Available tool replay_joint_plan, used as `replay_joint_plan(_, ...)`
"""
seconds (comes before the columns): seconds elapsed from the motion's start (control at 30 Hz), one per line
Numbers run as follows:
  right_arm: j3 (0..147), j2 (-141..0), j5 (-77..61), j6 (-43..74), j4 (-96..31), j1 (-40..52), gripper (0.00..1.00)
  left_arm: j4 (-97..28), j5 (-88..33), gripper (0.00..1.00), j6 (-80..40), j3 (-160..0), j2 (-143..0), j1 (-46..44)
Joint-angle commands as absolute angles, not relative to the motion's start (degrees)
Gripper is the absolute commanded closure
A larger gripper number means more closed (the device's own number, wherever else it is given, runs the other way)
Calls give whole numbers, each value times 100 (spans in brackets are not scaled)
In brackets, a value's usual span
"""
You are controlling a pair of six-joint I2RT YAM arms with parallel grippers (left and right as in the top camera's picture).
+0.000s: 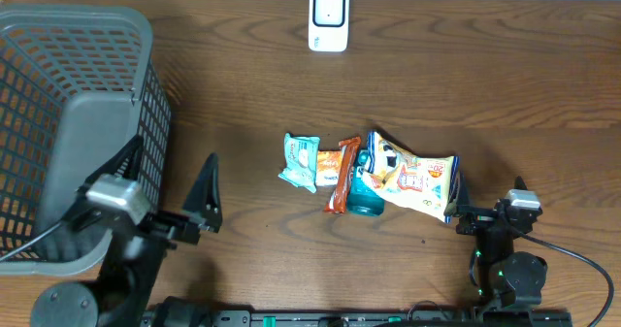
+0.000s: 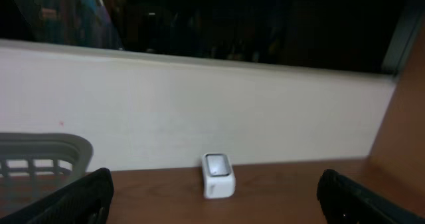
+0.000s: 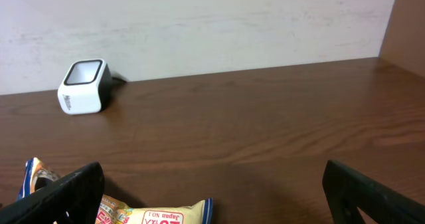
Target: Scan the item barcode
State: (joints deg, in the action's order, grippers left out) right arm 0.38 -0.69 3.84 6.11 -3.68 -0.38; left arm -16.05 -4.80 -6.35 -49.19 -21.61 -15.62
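- Left gripper [image 1: 171,172], seen from overhead, stands wide open and empty at the tabletop's [image 1: 505,84] near left corner, beside the basket [image 1: 58,84].
- Right gripper [image 1: 488,193] is spread wide too, holding nothing, at the near edge on the right. One of its fingers is just beside the bag [image 1: 412,177].
- Bag lies mid-table, its long axis slanting from far left to near right. A bar [image 1: 340,177] running near to far and a pack [image 1: 301,162] lie against its left side.
- Scanner [image 1: 329,18] sits at the far edge, straight beyond the heap and well apart from it.
- Left wrist: left gripper [image 2: 212,201] has its fingers [image 2: 86,194] apart at both lower corners. The scanner [image 2: 218,175] is centred ahead by the wall [image 2: 199,111], with the basket [image 2: 40,147] rim at left.
- Right wrist: right gripper [image 3: 214,167] is wide open. The bag's [image 3: 146,216] end shows at the bottom, beside the finger at the picture's left. The scanner [image 3: 83,86] stands far left by the wall, well apart.
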Motion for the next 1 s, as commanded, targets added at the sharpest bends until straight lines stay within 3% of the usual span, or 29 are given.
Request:
replay_joint_plan(0.0,32,-45,395,679,-388,-49,1,-1627,-663,2,-1592,-4917,-1894,-1409)
replay_joint_plan(0.3,32,-45,395,679,-388,-49,1,-1625,-840,2,-2119,-4917,-1015,-655)
replay_joint_plan(0.57,32,-45,395,679,-388,-49,1,-1730,-860,2,-2178,-4919,-73,-617)
replay_joint_plan(0.97,32,-45,395,679,-388,-49,1,-1619,-674,2,-2174,-4934,-14,-504)
